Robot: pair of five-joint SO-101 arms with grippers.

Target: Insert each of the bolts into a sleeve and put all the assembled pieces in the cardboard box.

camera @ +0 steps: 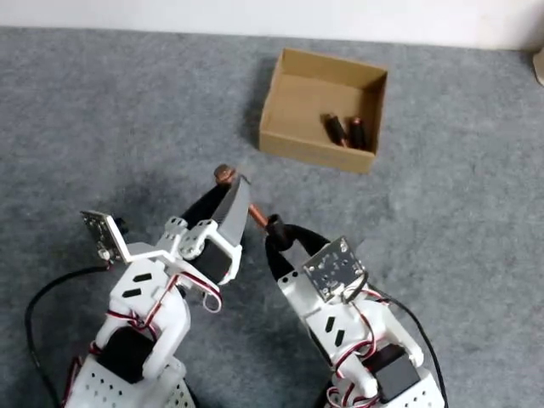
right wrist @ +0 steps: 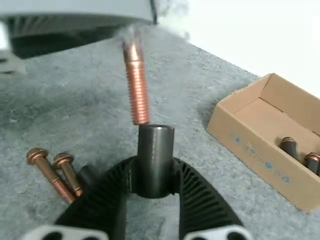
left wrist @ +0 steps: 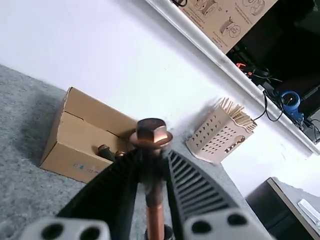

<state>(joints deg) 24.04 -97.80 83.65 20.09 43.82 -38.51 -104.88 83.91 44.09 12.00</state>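
**A:** Left gripper (left wrist: 151,156) pinched on the bolt (left wrist: 151,135), right gripper (right wrist: 154,172) clamped round the sleeve (right wrist: 155,150) — both held between the arms, well short of the cardboard box (camera: 313,155).

**B:** Threaded tip sits right at the sleeve's mouth, a shade off-centre, axes nearly in line — a straight push should seat it. Two spare bolts (right wrist: 52,172) lie off to one side.

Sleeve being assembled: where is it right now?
The sleeve is clamped in the right gripper, centre of the high view, nearer the arms than the cardboard box; the bolt in the left gripper points at its open end.
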